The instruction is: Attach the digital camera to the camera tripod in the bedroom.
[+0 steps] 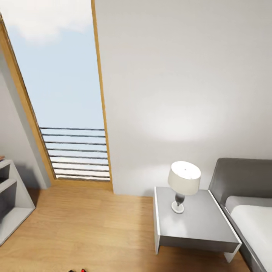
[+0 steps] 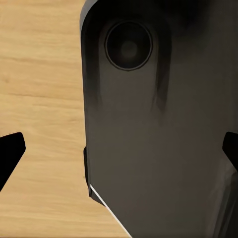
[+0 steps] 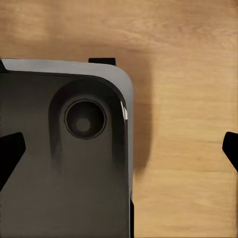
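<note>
- standing on the grey surface (image 1: 211, 226), a lamp (image 1: 183, 185) beside the bed (image 1: 249, 211)
- left gripper (image 2: 119, 148) apart, right gripper (image 3: 119, 148) apart, over what may be the robot's base (image 3: 59, 173)

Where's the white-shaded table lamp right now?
In the head view, the white-shaded table lamp stands on the grey bedside table at lower right, between the grey-headboard bed and the tall wood-framed window.
</note>
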